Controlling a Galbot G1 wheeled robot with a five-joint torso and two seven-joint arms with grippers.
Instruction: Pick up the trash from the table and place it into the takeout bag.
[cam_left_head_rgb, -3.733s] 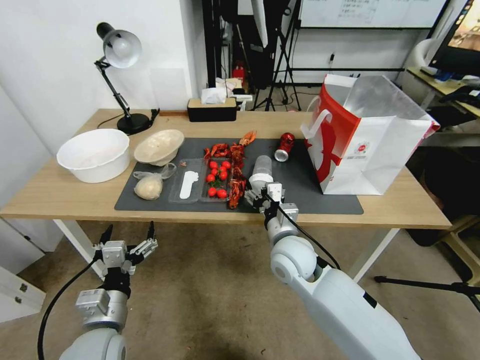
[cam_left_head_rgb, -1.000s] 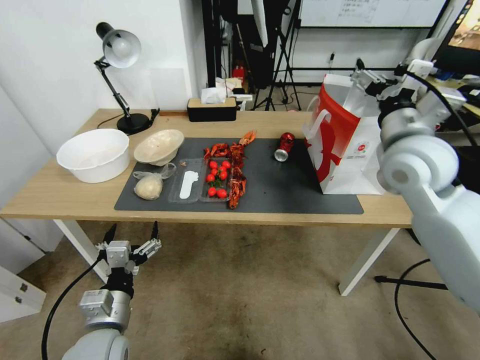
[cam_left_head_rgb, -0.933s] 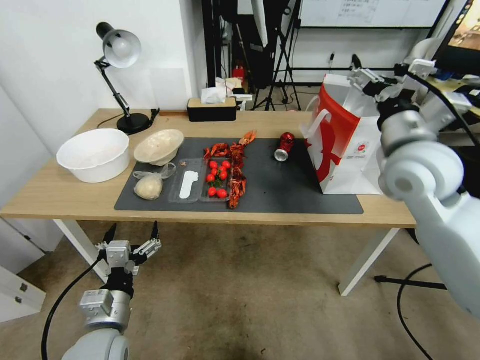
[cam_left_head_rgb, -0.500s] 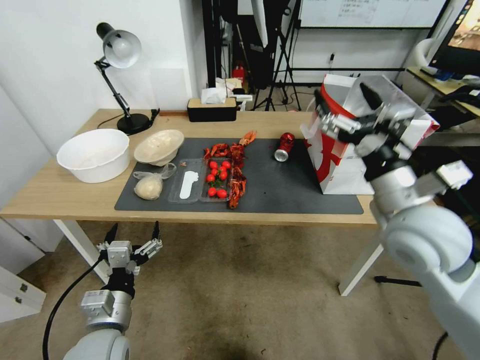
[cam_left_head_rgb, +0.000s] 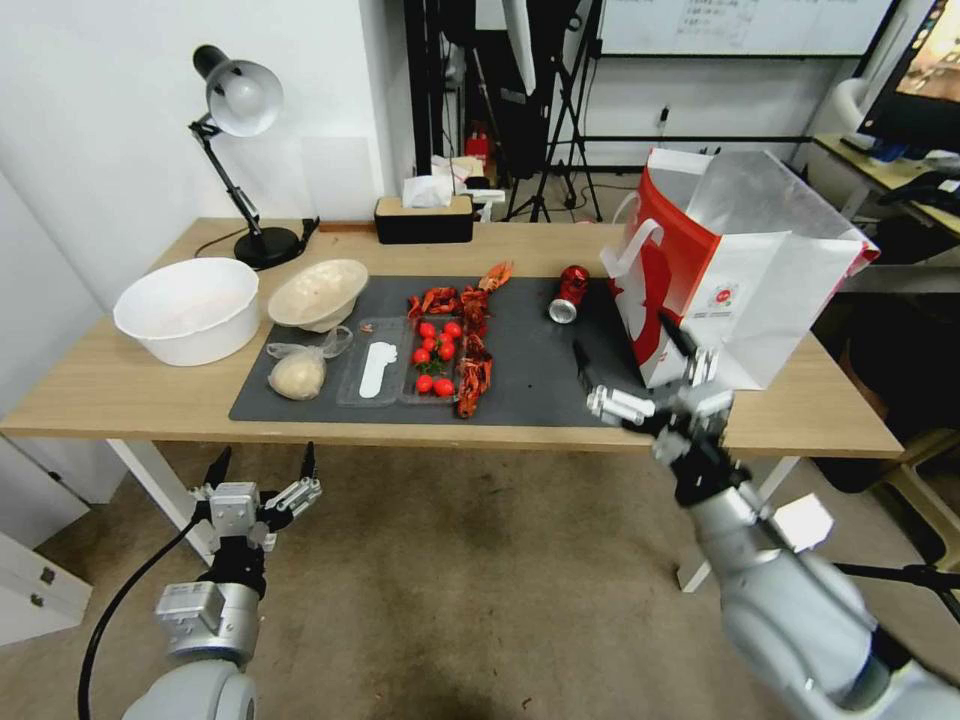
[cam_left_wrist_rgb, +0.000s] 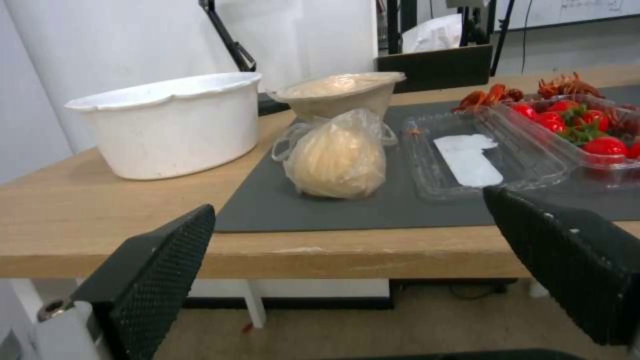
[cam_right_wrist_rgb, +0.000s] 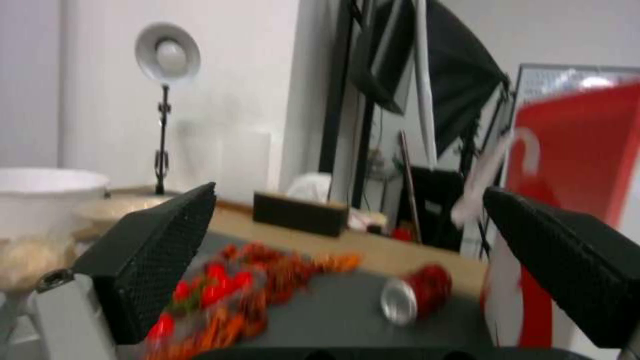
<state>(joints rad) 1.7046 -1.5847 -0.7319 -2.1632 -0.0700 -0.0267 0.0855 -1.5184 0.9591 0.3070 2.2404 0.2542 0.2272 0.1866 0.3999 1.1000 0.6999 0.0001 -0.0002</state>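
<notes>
Left gripper (cam_left_head_rgb: 260, 478): spread open, empty, parked below the table's (cam_left_head_rgb: 140, 385) near edge.
Right gripper (cam_left_head_rgb: 640, 375): spread wide, empty, over the mat's (cam_left_head_rgb: 560, 385) near edge beside the bag (cam_left_head_rgb: 740, 290).
Lump in clear bag (cam_left_head_rgb: 297, 372): mat's near left corner.
Cream bowl (cam_left_head_rgb: 318, 291): just behind it.
Red can (cam_left_head_rgb: 569, 293): on its side at the mat's far edge, near the bag.

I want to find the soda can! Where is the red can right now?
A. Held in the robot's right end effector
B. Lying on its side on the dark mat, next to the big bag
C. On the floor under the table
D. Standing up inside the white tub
B: the red can lies tipped over on the dark mat, close beside the takeout bag.
</notes>
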